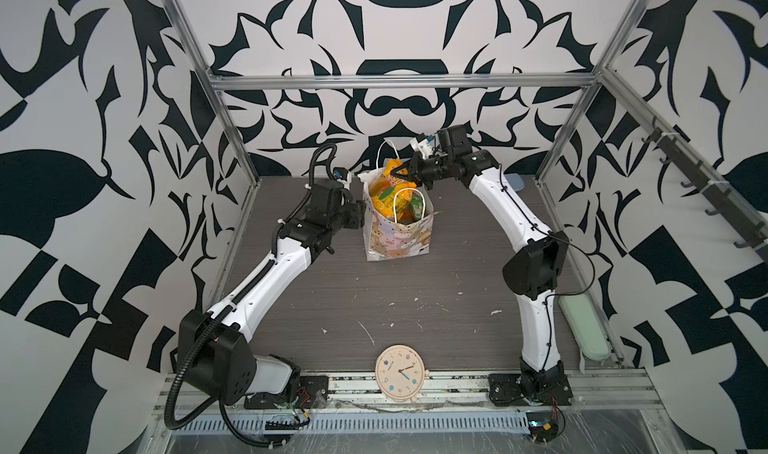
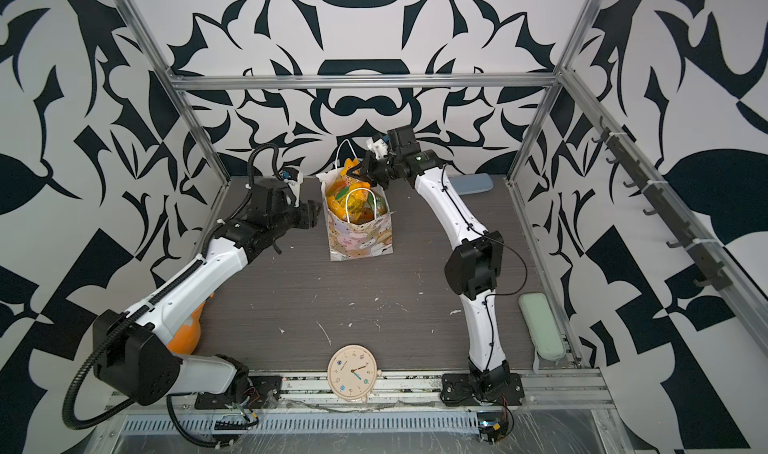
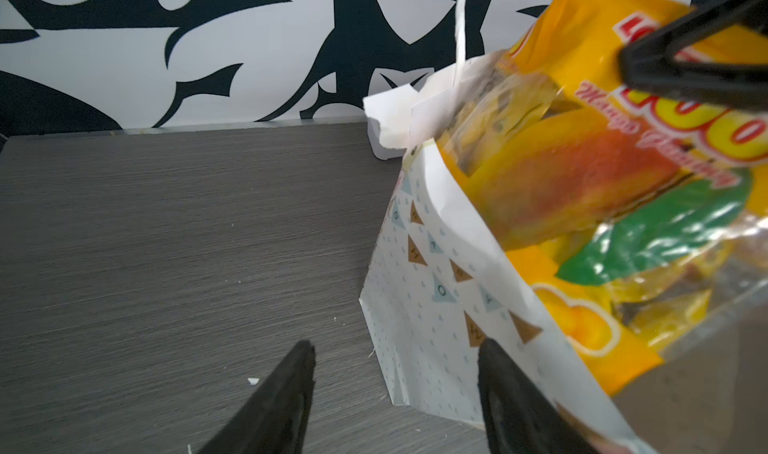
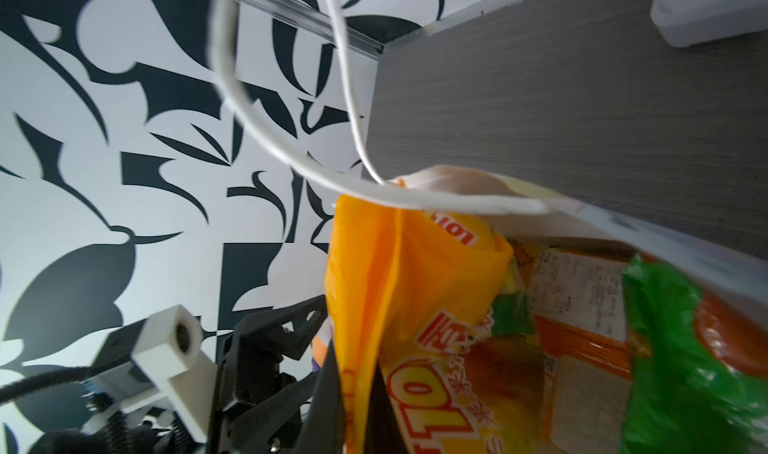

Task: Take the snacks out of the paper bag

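Right hand point(image 1: 398, 172) clamped on packet point(image 3: 582, 173) top for the lift; left hand point(image 1: 360, 217), jaws apart, flanks bag point(image 1: 397, 239), likely steadying.

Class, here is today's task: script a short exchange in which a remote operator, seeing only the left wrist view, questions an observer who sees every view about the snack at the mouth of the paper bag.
Operator: Something black crosses the yellow packet. Is it gripped?
Observer: Yes. The right wrist view shows the right gripper shut on its upper part.
Operator: Does the paper bag hold anything else?
Observer: Yes. A green packet sits inside, beside the yellow one.
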Robot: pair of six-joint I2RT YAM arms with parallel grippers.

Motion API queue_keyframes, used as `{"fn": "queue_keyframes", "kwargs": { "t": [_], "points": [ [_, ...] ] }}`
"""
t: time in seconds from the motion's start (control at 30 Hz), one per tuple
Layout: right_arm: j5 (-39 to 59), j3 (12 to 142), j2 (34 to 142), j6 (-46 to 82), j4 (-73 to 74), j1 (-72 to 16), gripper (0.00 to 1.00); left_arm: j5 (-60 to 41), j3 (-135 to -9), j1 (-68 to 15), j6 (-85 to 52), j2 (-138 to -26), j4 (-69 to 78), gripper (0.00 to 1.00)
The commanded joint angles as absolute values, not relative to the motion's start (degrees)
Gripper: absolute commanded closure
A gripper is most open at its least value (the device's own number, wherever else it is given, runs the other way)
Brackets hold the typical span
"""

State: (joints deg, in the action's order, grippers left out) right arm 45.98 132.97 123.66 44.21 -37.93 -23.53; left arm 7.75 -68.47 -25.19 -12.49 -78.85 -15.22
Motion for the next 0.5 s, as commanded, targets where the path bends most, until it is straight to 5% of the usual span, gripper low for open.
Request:
{"fn": "queue_keyframes", "kwargs": {
  "t": [0.0,0.47],
  "points": [
    [51.51,137.68,118.96,47.97,-28.27,-22.99,1.00,9.88,-66.90,-24.94,-13.10,-76.84,-13.30,0.35],
    [52.03,142.53,116.91,55.37,-22.48,-16.13,1.00,10.35,-66.06,-24.88,-13.35,-75.42,-11.60,0.35]
  ]
}}
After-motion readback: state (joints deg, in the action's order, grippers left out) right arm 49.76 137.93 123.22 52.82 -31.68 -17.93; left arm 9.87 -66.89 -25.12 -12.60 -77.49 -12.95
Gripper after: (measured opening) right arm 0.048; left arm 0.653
